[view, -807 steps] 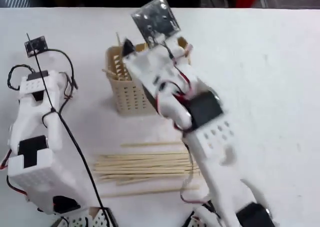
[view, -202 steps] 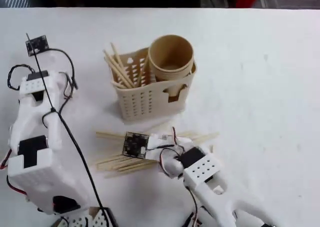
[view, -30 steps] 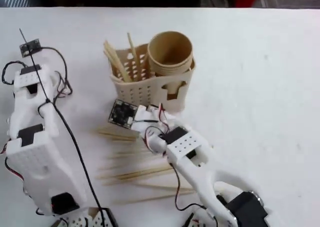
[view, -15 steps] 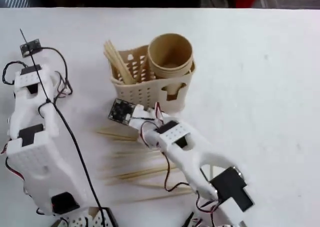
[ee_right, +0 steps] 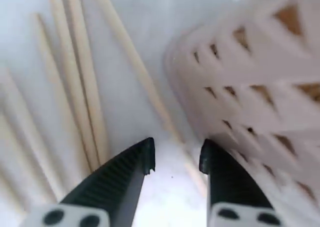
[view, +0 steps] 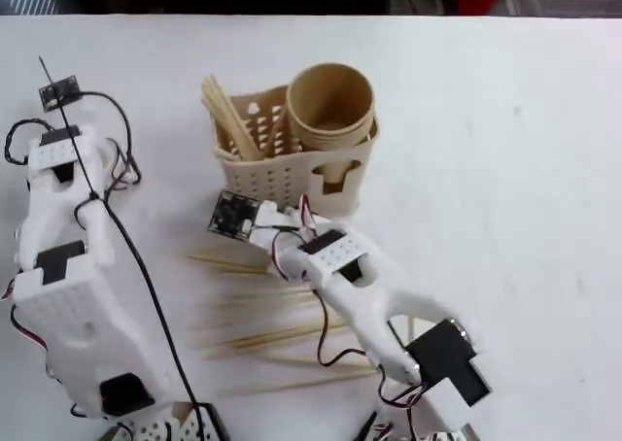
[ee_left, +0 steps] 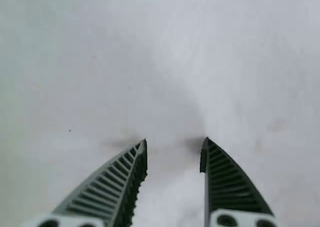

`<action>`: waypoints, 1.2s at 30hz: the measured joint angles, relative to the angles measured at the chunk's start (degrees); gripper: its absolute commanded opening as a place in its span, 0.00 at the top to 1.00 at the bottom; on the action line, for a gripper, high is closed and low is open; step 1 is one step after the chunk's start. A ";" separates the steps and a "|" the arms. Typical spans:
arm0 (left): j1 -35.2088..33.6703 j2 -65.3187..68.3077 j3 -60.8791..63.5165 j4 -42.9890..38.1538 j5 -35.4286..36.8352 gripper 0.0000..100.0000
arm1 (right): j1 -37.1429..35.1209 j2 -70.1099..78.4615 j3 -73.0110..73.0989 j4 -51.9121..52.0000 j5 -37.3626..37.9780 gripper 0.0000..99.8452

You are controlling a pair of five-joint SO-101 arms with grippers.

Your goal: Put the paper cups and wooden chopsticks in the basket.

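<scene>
Several wooden chopsticks (view: 262, 337) lie loose on the bench (view: 505, 169) — others already stand in the basket (view: 282, 181) beside the stacked paper cups (view: 330, 101). Right end effector (ee_right: 175, 159), parted and empty, hovers over a chopstick at the basket's foot; left end effector (ee_left: 172, 149) likewise parted, empty.
</scene>
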 measured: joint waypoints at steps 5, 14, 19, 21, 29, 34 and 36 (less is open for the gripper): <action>0.00 0.00 0.00 0.00 0.00 0.82 | -0.18 0.44 -5.19 10.37 1.93 0.96; 0.00 0.00 0.00 0.00 0.00 0.82 | 0.00 5.19 -11.69 18.81 5.01 0.98; 0.00 0.00 0.00 0.00 0.00 0.82 | -0.18 4.84 -11.43 23.03 5.01 0.98; 0.00 0.00 0.00 0.00 0.00 0.82 | -0.26 2.73 -9.49 24.00 5.01 0.98; 0.00 0.00 0.00 0.00 0.00 0.82 | -0.53 -8.18 -2.02 25.76 3.08 0.95; 0.00 0.00 0.00 0.00 0.00 0.82 | -1.14 -9.85 -2.02 25.76 -0.26 0.83; 0.00 0.00 0.00 0.00 0.00 0.82 | -2.55 -9.85 -2.02 24.97 -0.53 0.83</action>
